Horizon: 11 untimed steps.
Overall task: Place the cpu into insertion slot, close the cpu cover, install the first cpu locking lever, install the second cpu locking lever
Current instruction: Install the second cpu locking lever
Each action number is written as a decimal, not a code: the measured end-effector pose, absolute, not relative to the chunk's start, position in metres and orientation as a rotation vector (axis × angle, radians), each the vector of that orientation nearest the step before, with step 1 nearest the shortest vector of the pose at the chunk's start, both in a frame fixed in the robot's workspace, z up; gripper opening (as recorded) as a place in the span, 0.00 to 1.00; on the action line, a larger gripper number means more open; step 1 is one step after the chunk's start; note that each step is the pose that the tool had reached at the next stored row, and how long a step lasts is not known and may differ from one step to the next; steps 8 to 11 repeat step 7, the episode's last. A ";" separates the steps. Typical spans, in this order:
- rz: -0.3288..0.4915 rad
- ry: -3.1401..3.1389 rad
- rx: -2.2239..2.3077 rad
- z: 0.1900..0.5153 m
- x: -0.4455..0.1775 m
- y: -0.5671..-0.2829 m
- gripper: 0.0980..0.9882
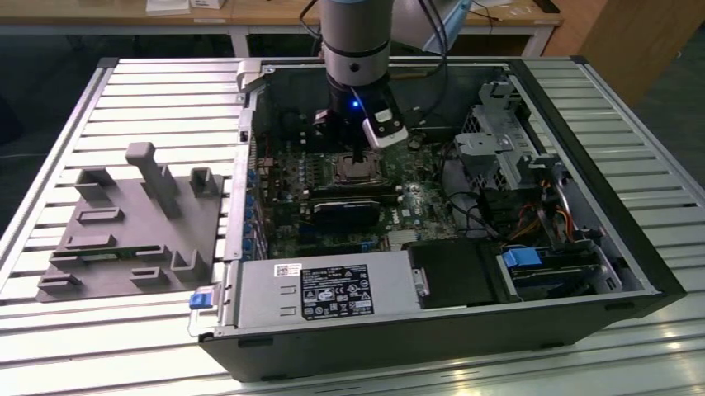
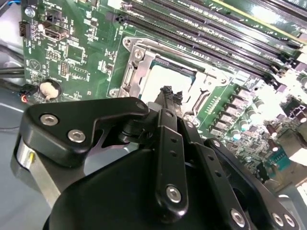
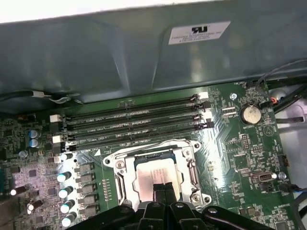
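The cpu [image 3: 151, 173] lies flat in the insertion slot [image 1: 358, 170] on the green motherboard, its dull silver top facing up. The silvery cpu cover [image 3: 192, 165] frames it and looks folded down around it. My gripper [image 3: 164, 189] hovers just above the chip's near edge, its black fingers pressed together with nothing between them. In the second wrist view the gripper's [image 2: 167, 91] tips point at the cpu [image 2: 160, 76], with the cpu cover [image 2: 132, 72] beside it. I cannot tell how the locking levers stand.
Long black memory slots [image 3: 134, 127] run beside the socket, and a coin battery [image 3: 249, 114] sits further off. The case wall [image 3: 144, 57] rises behind them. A black block [image 1: 347, 210], the power supply [image 1: 330, 293] and a drive cage [image 1: 501, 140] crowd the case. A grey fixture [image 1: 132, 223] lies outside.
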State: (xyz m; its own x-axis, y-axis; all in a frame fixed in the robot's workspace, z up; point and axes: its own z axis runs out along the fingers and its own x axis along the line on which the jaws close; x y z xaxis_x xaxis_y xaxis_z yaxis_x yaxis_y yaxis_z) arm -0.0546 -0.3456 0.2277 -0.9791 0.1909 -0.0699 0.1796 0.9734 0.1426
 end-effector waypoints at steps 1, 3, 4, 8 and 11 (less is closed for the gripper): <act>0.207 3.038 0.286 0.228 -0.055 -0.346 0.00; 0.207 3.038 0.286 0.228 -0.055 -0.346 0.00; 0.205 3.038 0.286 0.228 -0.055 -0.346 0.00; 0.204 3.038 0.286 0.228 -0.055 -0.346 0.00; 0.204 3.038 0.286 0.228 -0.055 -0.346 0.00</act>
